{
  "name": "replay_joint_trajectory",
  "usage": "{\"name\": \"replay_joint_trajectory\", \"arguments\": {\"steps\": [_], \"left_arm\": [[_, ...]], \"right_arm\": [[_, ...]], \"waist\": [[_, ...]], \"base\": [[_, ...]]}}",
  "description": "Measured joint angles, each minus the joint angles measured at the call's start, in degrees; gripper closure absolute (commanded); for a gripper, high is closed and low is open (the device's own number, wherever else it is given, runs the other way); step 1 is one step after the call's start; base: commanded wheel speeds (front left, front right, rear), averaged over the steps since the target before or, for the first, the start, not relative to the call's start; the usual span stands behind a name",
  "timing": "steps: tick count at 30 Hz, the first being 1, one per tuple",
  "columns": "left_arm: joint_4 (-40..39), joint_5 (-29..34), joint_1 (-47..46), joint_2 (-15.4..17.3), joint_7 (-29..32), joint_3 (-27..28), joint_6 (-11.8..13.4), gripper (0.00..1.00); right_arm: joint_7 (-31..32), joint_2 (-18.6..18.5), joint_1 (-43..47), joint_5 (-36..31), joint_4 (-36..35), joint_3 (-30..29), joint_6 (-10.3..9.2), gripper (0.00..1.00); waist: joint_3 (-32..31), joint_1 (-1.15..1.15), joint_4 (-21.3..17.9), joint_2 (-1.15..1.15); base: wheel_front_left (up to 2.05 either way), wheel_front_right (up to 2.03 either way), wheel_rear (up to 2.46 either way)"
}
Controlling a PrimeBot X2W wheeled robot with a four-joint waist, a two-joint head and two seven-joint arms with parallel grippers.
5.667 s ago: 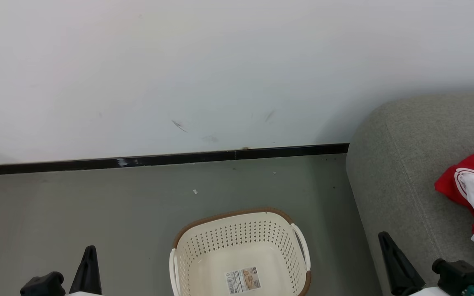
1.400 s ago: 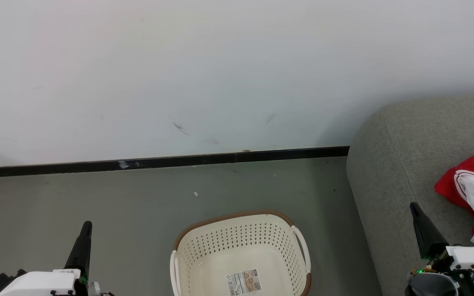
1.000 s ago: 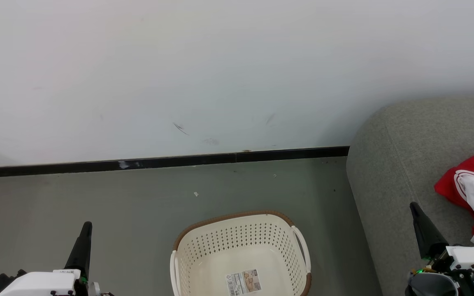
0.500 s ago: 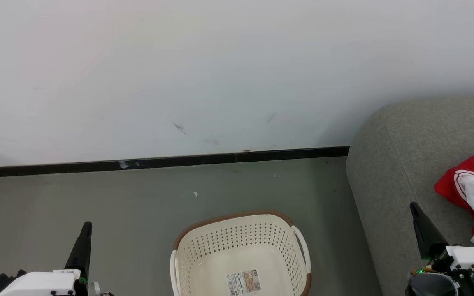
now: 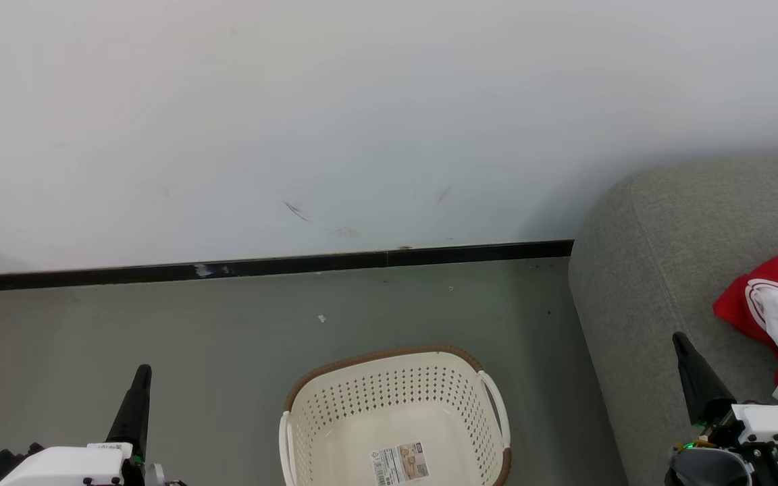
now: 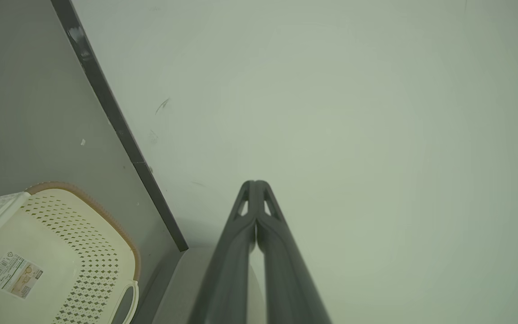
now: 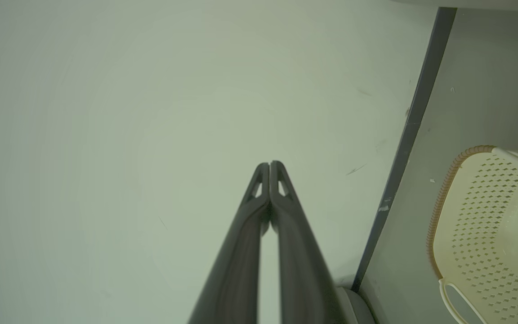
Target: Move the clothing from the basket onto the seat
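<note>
The cream perforated basket (image 5: 396, 418) stands on the grey floor at the bottom centre, with a label on its bare bottom; it also shows as the basket (image 6: 47, 256) and the basket (image 7: 488, 225) in the wrist views. Red clothing (image 5: 777, 317) with white trim lies on the grey seat (image 5: 659, 270) at the right edge. My left gripper (image 5: 141, 374) is shut at the lower left, well left of the basket. Over the seat's near part, left of the clothing, my right gripper (image 5: 681, 341) is shut and holds nothing. Both wrist views show the fingertips pressed together: left gripper (image 6: 255, 183), right gripper (image 7: 269, 164).
A white wall (image 5: 362, 121) with a black skirting strip (image 5: 261, 264) runs behind the floor. Small white specks (image 5: 321, 318) lie on the floor beyond the basket. The seat's rounded corner stands just right of the basket.
Over the last second nothing has moved. Compared with several seconds ago, both grippers sit higher in the head view and white wrist housings show below them.
</note>
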Motion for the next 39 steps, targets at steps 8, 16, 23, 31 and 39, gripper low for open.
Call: {"name": "replay_joint_trajectory", "arguments": {"steps": [8, 16, 23, 31, 39], "left_arm": [[0.03, 0.0, -0.01, 0.0, 0.01, 0.01, -0.05, 1.0], [0.08, 0.0, -0.01, 0.0, 0.01, 0.01, -0.05, 1.0], [0.1, 0.0, -0.01, 0.0, 0.01, 0.02, -0.05, 1.0], [0.14, 0.0, -0.01, 0.0, 0.01, 0.02, -0.05, 1.0], [0.16, 0.0, -0.02, 0.0, 0.02, 0.03, -0.05, 1.0]], "right_arm": [[0.0, 0.0, 0.0, 0.0, 0.01, 0.02, 0.0, 1.0], [0.0, -0.02, -0.01, 0.0, 0.01, 0.05, 0.0, 1.0], [0.0, -0.02, -0.01, 0.0, 0.01, 0.07, 0.0, 1.0], [0.0, -0.03, -0.01, 0.0, 0.01, 0.09, 0.0, 1.0], [0.0, -0.04, -0.01, 0.0, 0.01, 0.11, 0.0, 1.0]], "waist": [[0.0, 0.0, 0.0, 0.0], [0.0, 0.0, 0.0, 0.0], [0.0, 0.0, 0.0, 0.0], [0.0, 0.0, 0.0, 0.0], [0.0, 0.0, 0.0, 0.0]], "base": [[0.0, 0.0, 0.0], [0.0, 0.0, 0.0], [0.0, 0.0, 0.0], [0.0, 0.0, 0.0], [0.0, 0.0, 0.0]]}}
